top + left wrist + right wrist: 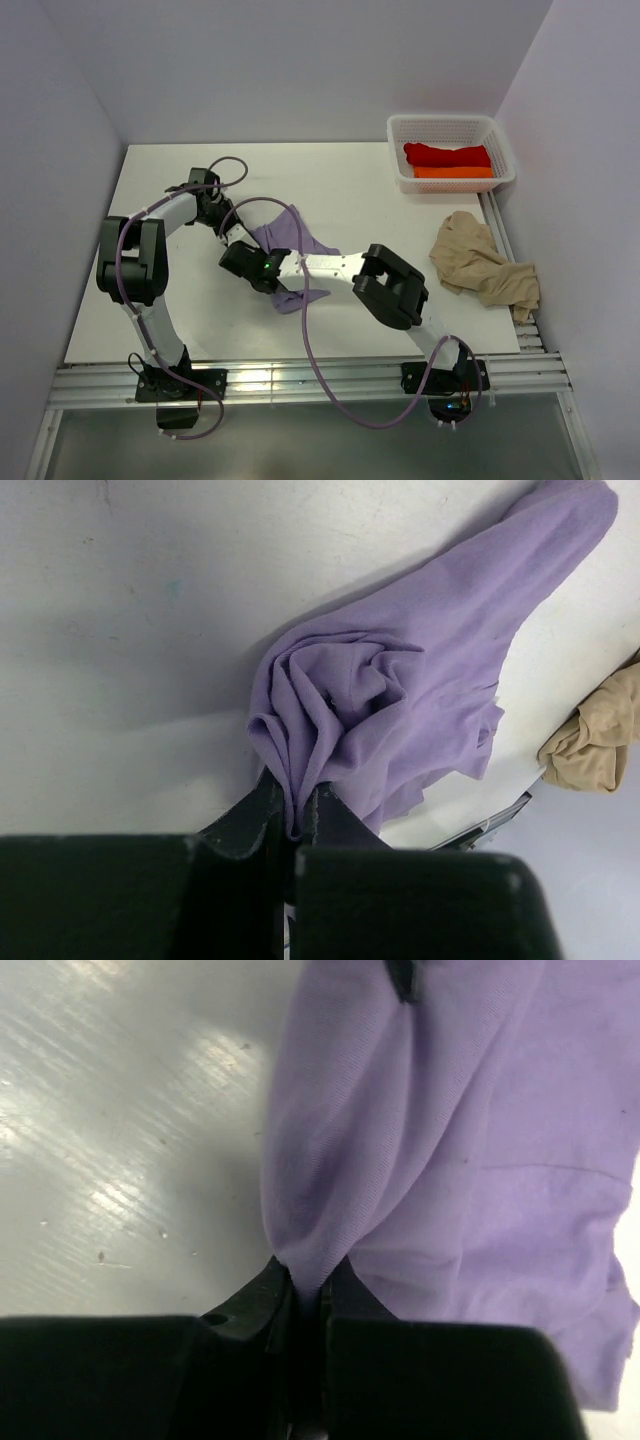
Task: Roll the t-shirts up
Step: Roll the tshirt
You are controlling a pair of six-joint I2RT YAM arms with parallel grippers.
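Four t-shirts in view. At the middle of the table [170,300], between the two arms, the lavender t-shirt [287,232] lies bunched.

The left gripper [293,815] has its jaws clamped on a gathered fold at the shirt's near edge. Cloth wrinkles in a swirl just beyond the tips.

The right gripper [308,1282] has its jaws pinched tight on another fold of the same shirt, with fabric rising in a ridge from the tips.

From overhead, both wrists crowd together over the cloth's left side, and a purple flap shows below them.

The beige t-shirt [482,262] sits crumpled near the table's right edge, well apart from the lavender one.

The red t-shirt [447,154] and orange t-shirt [453,172] are folded, touching side by side, inside the white mesh basket [445,118] at the far right corner.
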